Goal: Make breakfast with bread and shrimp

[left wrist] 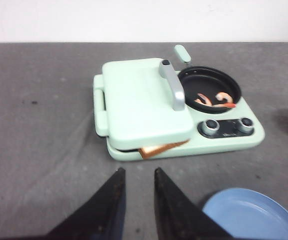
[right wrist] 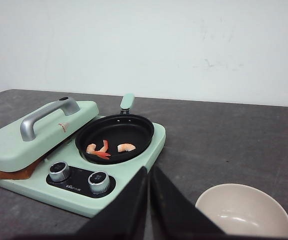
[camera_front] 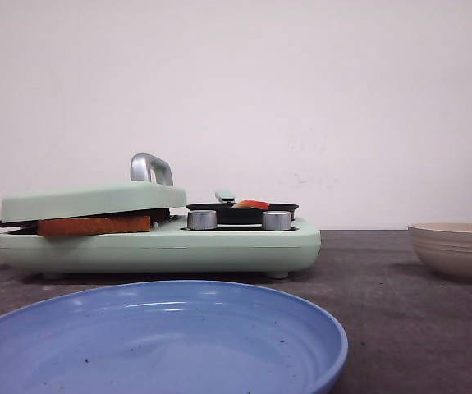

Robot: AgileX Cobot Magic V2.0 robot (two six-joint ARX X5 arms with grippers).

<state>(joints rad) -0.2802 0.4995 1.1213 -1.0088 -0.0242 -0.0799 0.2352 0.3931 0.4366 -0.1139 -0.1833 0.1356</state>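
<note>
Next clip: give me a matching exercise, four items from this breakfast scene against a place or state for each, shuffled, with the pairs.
Items:
1. bread
2. shrimp
3. blue plate
4. beige bowl

Places or states:
A. lying in the black pan
B. empty, nearest the front camera
C. pressed under the closed green lid, a corner sticking out
D. empty, on the table to the right of the cooker

Pairs: 1-C, 2-A, 3-B, 4-D

Cooker (left wrist: 149, 107): smooth, satin mint-green casing; brushed metal handle (left wrist: 172, 85) on its lid; shiny metal knobs (right wrist: 98, 181); matt black pan (right wrist: 114, 136). Plate (camera_front: 162, 341): glossy blue. Bowl (right wrist: 244, 212): matt beige. Table (left wrist: 43, 125): rough grey.
</note>
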